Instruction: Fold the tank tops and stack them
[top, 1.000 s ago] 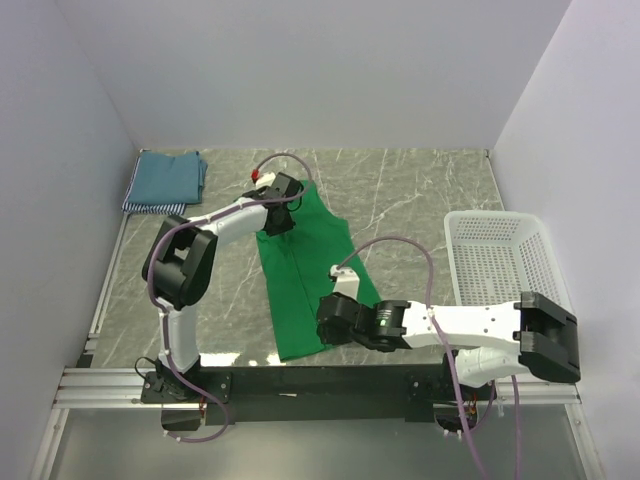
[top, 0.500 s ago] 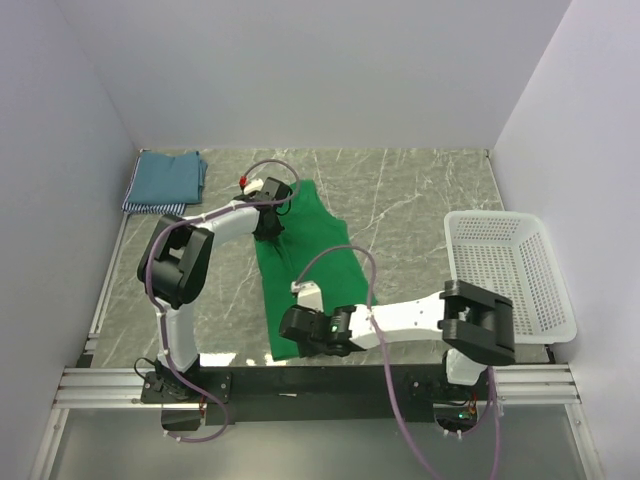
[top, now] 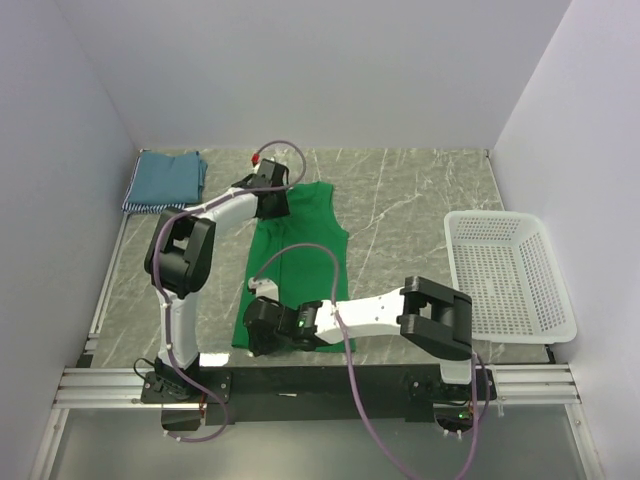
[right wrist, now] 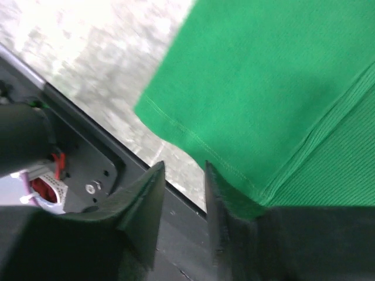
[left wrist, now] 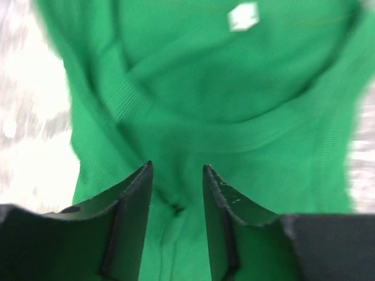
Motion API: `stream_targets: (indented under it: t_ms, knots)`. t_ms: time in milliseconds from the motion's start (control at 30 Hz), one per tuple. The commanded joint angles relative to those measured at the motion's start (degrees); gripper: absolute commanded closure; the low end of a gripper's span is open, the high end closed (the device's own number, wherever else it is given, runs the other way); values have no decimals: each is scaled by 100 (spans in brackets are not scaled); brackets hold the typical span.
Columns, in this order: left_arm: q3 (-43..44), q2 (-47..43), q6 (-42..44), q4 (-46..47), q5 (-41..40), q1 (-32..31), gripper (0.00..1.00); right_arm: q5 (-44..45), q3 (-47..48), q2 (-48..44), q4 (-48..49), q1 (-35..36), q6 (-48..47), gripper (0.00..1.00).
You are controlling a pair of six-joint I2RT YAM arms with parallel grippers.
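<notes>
**Work item.** The green tank top [top: 300,250] lay unfolded on the tabletop [top: 420,190], near the middle. Its neckline faced the far wall and its hem lay at the near edge. The other 2 tops were already folded in the far left corner. The teal top [top: 165,175] sat on the striped top [top: 140,206].

**Claws.**
1. The left claw [left wrist: 176,170] stood at the neckline end with its jaws spread. Green cloth showed in the gap, slightly puckered. No firm pinch was evident.
2. The right claw [right wrist: 184,167] was at the near left hem corner with its jaws partly apart. The hem ran against 1 finger. It could not be determined whether cloth was pinched.

**Surroundings.** The white mesh basket [top: 500,225] stood well apart on the right.

**Step in hand.** The task appeared about 2 thirds complete. The current step was judged to be laying the last top straight and flat before its first fold.

**Next move.** The fold would call for a secure pinch at both the neckline and the hem along the same side. Both arms would then need to lift together and carry that edge across without bunching the cloth.
</notes>
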Motion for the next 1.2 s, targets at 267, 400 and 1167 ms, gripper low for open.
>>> stream_targets:
  t_ms: [267,400,1167]
  knots:
    - [657,-1458,270,892,826,90,33,719,-720,-2109,-374,-694,-368,54]
    - [218,-2161,-248,814,537,90,32,342,-1318,-2926,-497,-2011,-464,54]
    - [-4052,-4940,-1902,1392,378,-2423,42,-608,-159,-502,-67,-5240,-1484,54]
